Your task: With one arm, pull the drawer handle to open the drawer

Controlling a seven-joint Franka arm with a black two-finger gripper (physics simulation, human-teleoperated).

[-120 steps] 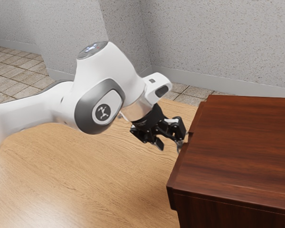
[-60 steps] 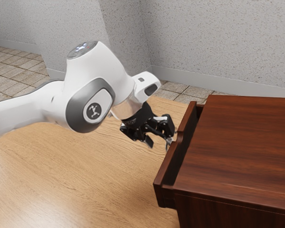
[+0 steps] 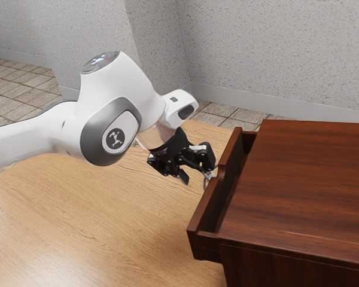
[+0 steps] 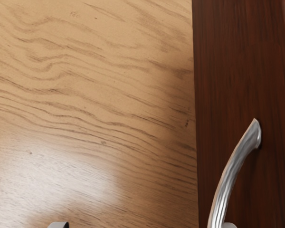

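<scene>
A dark wooden cabinet (image 3: pixel 299 179) stands at the exterior view's right. Its top drawer (image 3: pixel 220 179) sticks out part way toward the arm, and a gap shows behind the drawer front. My black gripper (image 3: pixel 198 173) is at the drawer front, by the curved silver handle (image 3: pixel 209 177). The fingers stand wide apart, so the gripper is open, with the handle against the finger nearer the drawer. In the wrist view the handle (image 4: pixel 233 173) arches off the drawer front (image 4: pixel 237 71), and one fingertip (image 4: pixel 57 224) shows far from it over the floor.
Light wood flooring (image 3: pixel 96 227) spreads under the arm and in front of the drawer. A grey speckled wall (image 3: pixel 275 48) with a pale skirting board runs behind the cabinet, and tiles (image 3: pixel 18 95) lie at the far left.
The drawer has slid out of the cabinet toward the exterior view's left. My hand has drawn back the same way, staying at the handle.
</scene>
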